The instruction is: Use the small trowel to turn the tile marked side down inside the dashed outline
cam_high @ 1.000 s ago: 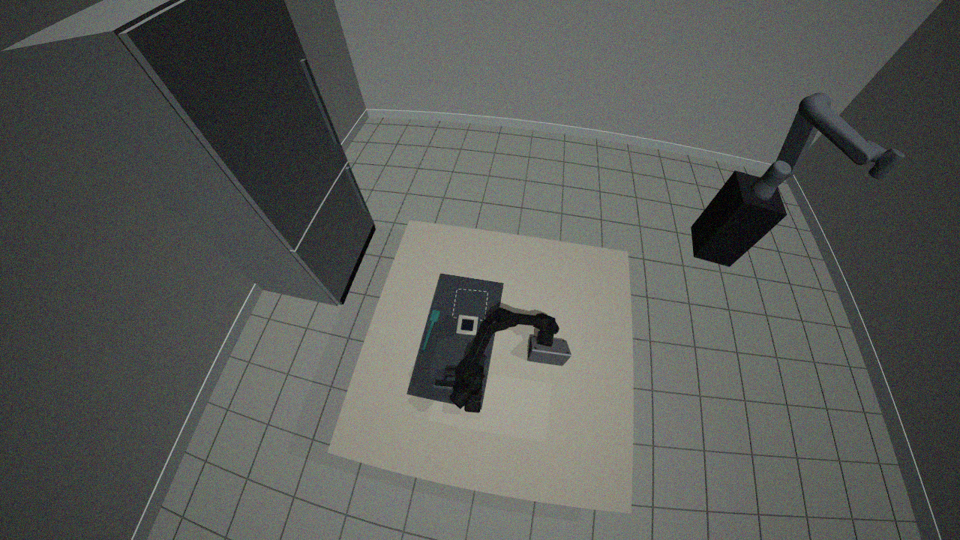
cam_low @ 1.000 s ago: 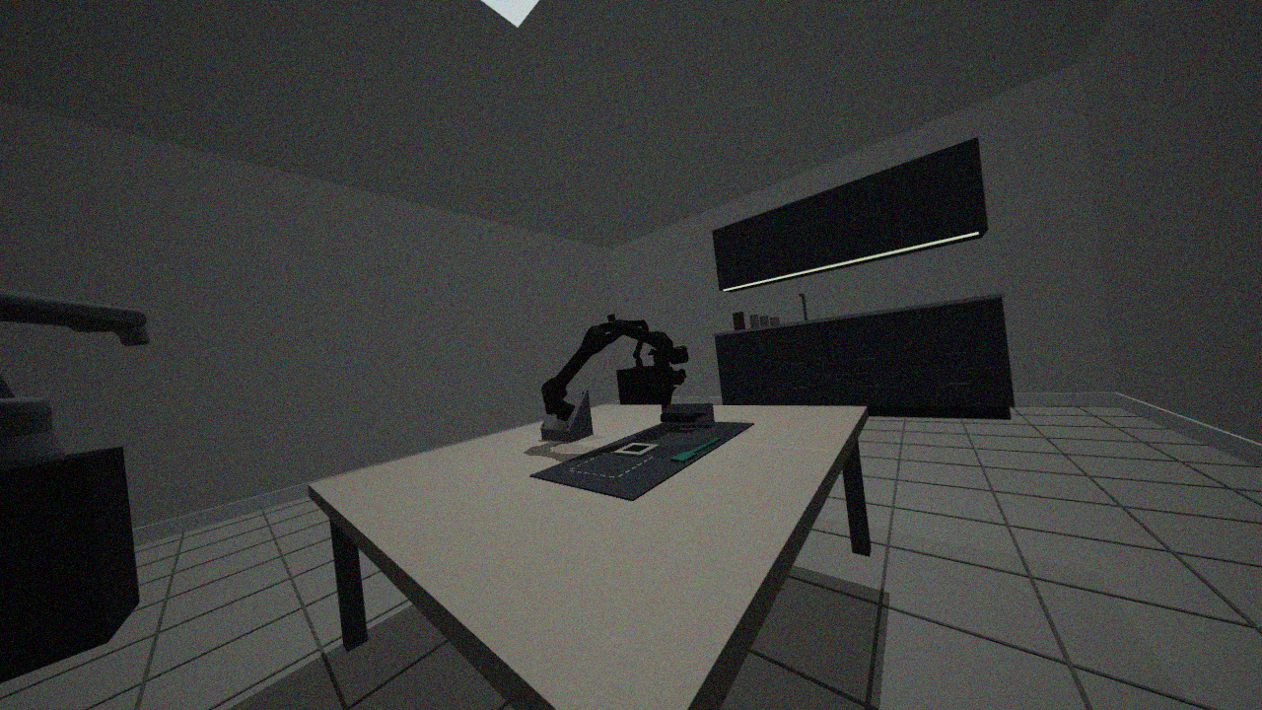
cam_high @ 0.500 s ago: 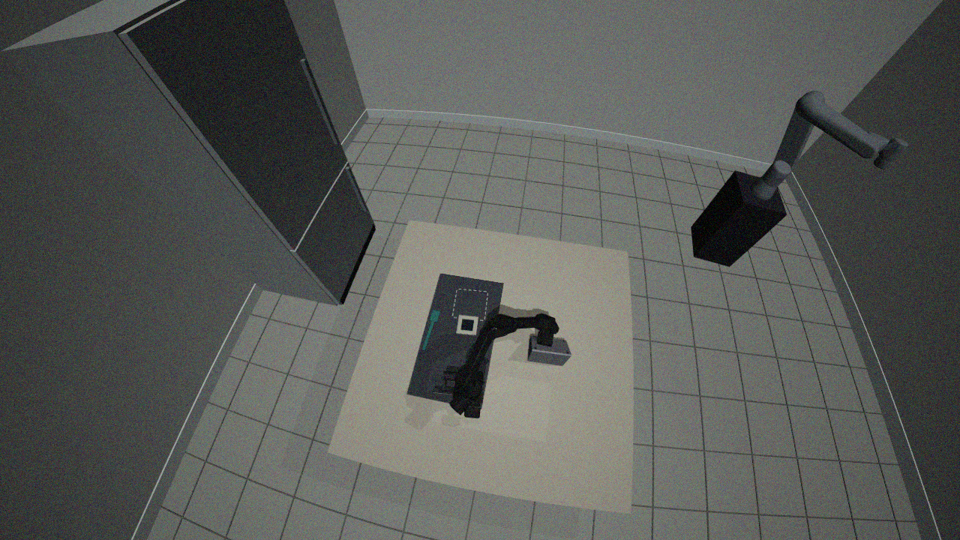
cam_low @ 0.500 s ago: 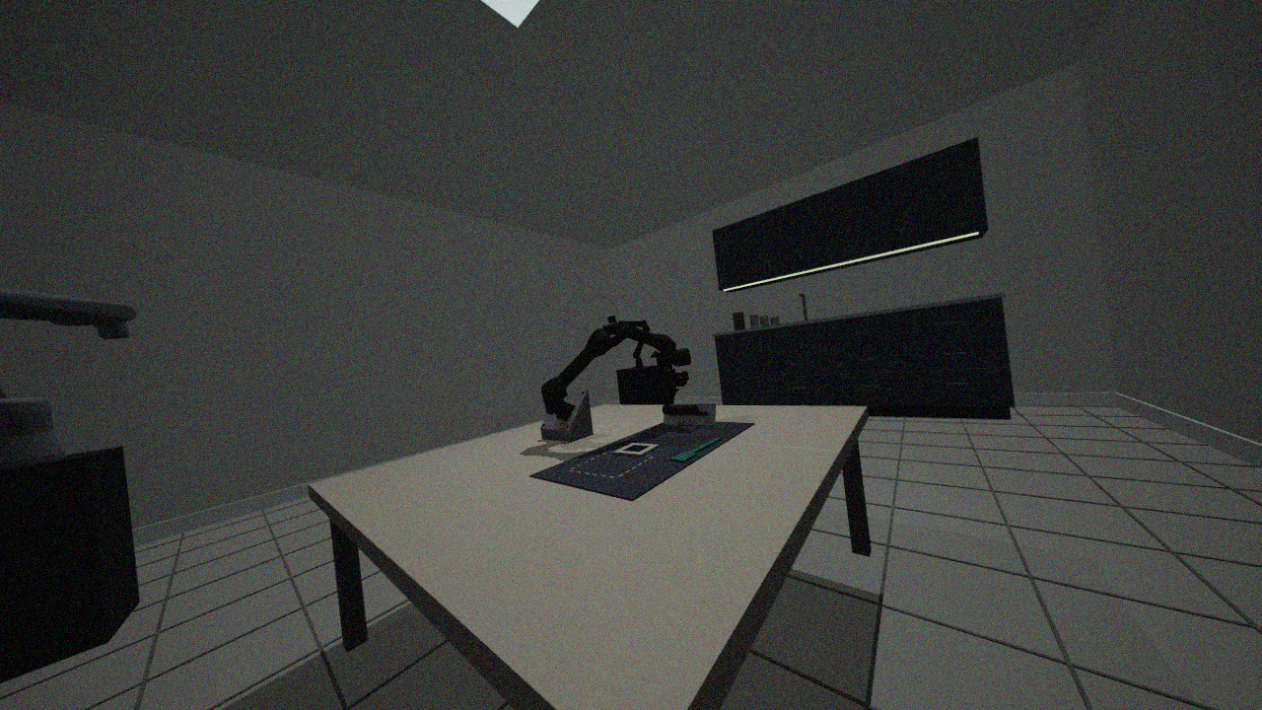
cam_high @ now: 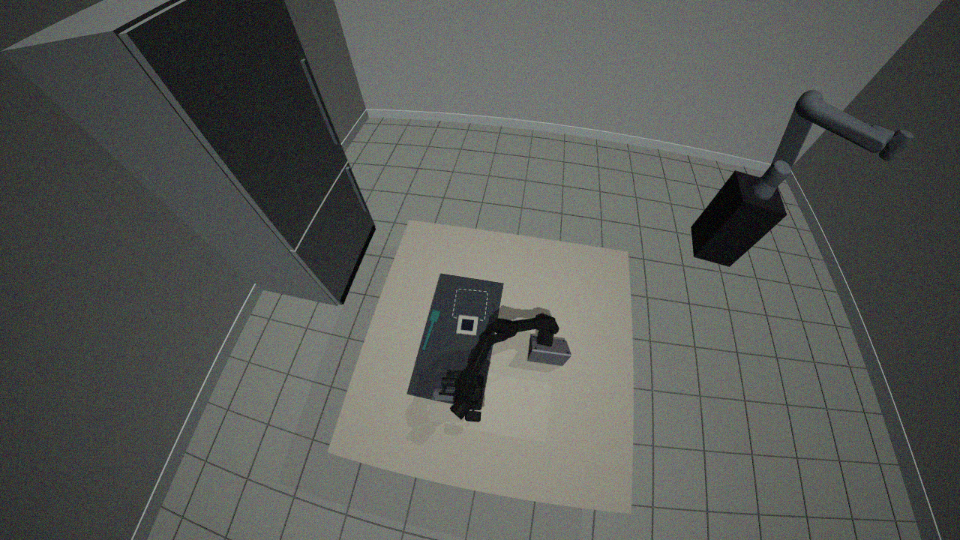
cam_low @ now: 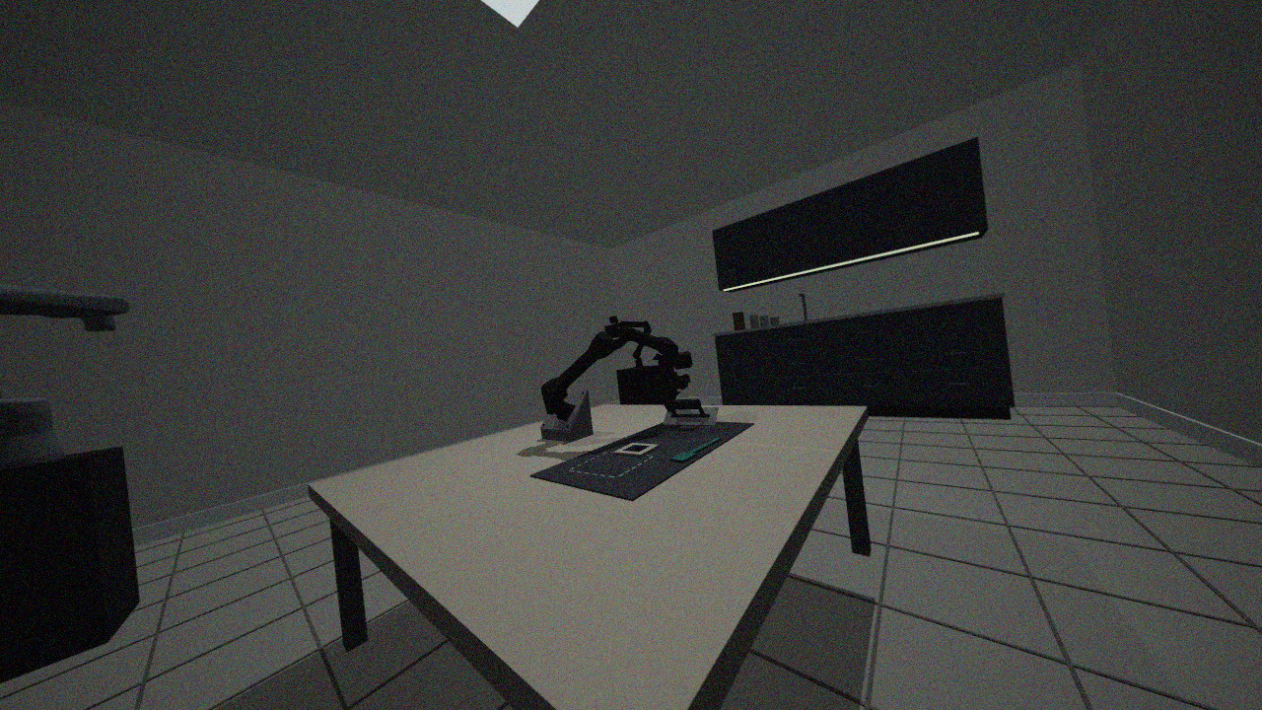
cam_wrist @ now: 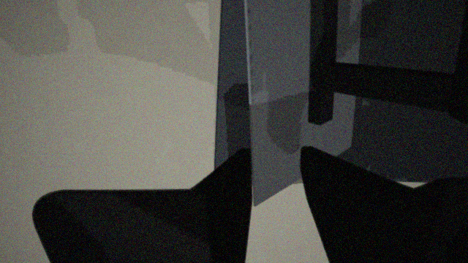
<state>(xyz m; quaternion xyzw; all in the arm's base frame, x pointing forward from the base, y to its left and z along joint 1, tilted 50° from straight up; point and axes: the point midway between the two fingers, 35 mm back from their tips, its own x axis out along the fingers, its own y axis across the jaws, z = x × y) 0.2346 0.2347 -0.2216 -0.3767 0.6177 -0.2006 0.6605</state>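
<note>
The tile point(cam_high: 467, 325) lies flat on the dark mat point(cam_high: 451, 349), white frame and dark centre facing up, just outside the dashed outline point(cam_high: 469, 301). It also shows in the exterior view point(cam_low: 635, 448). The teal trowel point(cam_high: 430, 328) lies on the mat's left side, apart from the tile, and shows in the exterior view point(cam_low: 695, 450). My gripper point(cam_high: 466, 409) hangs low at the mat's near end, far from the trowel. In the wrist view its fingers stand a little apart with nothing between them. A grey slab point(cam_wrist: 270, 120) lies beyond them.
A low grey block point(cam_low: 695, 414) sits at the mat's end under my gripper. The arm's grey base point(cam_high: 549, 350) stands on the table right of the mat. A tall cabinet point(cam_high: 221, 134) and a dark box with a grey robot arm on it stand off the table.
</note>
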